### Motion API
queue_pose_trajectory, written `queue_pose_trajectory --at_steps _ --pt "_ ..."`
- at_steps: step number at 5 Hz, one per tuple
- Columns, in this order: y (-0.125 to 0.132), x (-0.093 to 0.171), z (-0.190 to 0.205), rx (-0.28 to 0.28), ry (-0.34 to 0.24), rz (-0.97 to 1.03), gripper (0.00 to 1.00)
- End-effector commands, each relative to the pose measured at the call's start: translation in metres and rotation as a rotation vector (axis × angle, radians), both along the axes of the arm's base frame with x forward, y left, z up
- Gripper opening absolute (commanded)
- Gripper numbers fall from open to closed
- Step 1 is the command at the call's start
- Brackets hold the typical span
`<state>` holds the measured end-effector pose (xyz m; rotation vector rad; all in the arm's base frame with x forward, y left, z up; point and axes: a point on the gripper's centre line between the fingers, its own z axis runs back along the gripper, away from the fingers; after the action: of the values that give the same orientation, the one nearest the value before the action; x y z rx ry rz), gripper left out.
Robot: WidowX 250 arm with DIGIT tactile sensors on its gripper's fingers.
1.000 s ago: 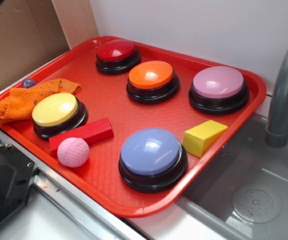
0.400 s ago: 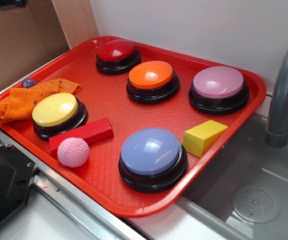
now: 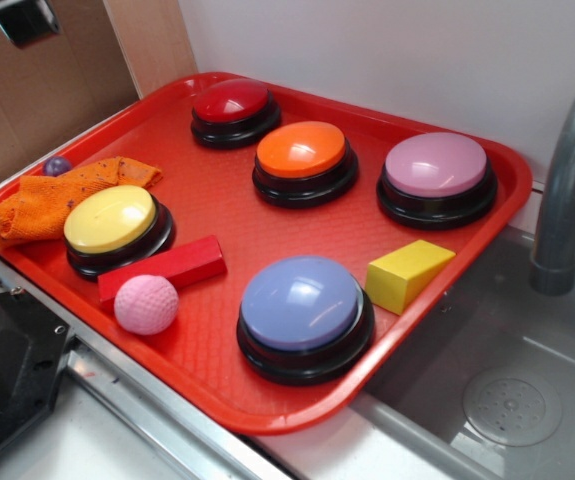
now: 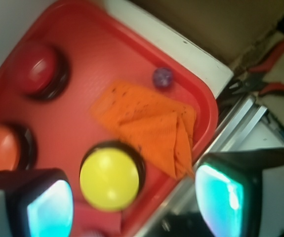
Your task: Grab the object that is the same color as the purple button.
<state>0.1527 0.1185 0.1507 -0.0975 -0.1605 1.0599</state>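
Spread wide and holding nothing, the gripper hangs high over the red tray. Nearest below it sits the yellow button, with the orange cloth just at its two o'clock. Beyond the cloth, at twelve o'clock from it, the tiny purple ball lies near the tray's rim, well clear of the fingers.
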Motion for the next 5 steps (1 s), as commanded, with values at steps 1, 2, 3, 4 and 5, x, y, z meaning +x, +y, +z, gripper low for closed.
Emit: queue_pose_trajectory --at_steps 1,2,3,4,5 --pt "0.056 -0.010 -0.055 0.093 -0.012 0.372 1.00" --pt "0.064 0.002 -0.082 0.096 -0.079 0.468 1.00" --pt "0.066 0.012 -0.097 0.107 -0.063 0.477 1.00" --pt "0.064 0.022 -0.116 0.086 -0.067 0.424 1.00" --pt "0.062 0.026 -0.123 0.073 -0.054 0.408 1.00"
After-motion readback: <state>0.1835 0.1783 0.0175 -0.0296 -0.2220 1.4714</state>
